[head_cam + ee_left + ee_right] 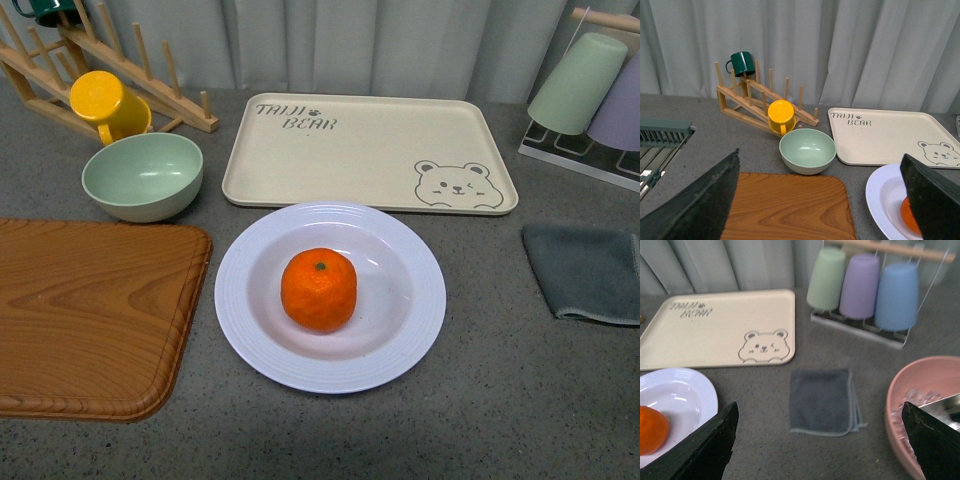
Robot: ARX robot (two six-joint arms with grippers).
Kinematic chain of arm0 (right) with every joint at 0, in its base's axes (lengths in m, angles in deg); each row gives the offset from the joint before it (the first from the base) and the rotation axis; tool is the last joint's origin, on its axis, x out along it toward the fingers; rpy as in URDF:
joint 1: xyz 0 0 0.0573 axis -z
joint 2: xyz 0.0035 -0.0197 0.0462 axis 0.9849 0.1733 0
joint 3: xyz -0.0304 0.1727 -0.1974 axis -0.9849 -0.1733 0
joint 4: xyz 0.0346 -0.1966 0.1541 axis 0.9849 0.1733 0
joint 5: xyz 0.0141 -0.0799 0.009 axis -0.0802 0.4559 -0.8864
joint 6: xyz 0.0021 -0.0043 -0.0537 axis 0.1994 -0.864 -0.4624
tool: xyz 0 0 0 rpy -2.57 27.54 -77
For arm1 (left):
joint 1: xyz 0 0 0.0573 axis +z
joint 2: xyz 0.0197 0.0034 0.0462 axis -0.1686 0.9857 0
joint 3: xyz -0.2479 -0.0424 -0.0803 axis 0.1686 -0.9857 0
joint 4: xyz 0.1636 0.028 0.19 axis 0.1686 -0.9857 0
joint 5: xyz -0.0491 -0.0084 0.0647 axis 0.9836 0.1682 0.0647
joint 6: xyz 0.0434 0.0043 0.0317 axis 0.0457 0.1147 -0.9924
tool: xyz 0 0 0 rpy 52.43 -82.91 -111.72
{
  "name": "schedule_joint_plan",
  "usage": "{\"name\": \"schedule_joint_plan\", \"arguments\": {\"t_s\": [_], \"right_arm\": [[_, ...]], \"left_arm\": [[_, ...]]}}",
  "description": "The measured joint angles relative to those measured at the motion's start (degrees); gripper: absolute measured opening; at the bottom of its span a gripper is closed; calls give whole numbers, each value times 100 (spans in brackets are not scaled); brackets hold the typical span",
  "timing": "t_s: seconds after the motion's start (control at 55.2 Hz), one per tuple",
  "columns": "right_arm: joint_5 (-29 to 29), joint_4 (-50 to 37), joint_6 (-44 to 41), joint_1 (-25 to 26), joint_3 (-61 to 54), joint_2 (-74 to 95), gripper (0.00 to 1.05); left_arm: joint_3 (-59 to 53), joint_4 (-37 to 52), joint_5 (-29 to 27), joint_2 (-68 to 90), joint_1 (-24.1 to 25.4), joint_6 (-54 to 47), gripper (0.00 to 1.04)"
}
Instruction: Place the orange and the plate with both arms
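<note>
The orange (319, 289) sits in the middle of the white plate (250, 320), which rests on the grey table in front of the beige bear tray. Neither arm shows in the front view. In the left wrist view my left gripper (822, 210) is open and empty above the wooden board; the plate (882, 195) and part of the orange (907, 217) show beside one finger. In the right wrist view my right gripper (822, 450) is open and empty above the grey cloth; the plate (690, 390) and orange (651, 430) lie at the picture's edge.
A wooden board (90, 310) lies left of the plate, a pale green bowl (142, 176) and yellow mug (105, 105) behind it by a wooden rack (60, 60). The bear tray (370, 150) lies behind the plate. A grey cloth (585, 270) and cup rack (590, 100) stand right. A pink bowl (925, 410) shows in the right wrist view.
</note>
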Motion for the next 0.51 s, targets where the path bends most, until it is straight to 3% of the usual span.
{"name": "schedule_joint_plan", "arguments": {"t_s": [0.127,0.308,0.507], "right_arm": [[151,-553,457,15,603,2004,96],[-1150,-354,1624,-68,1414,3821,96],[-2098,-72,2782,-234,2157,5163,96]], "left_arm": [[0,0,-2,-2,0,-2,98],[0,0,0,-2,2,-2,98],[0,0,0,-2,2,-2,98]]}}
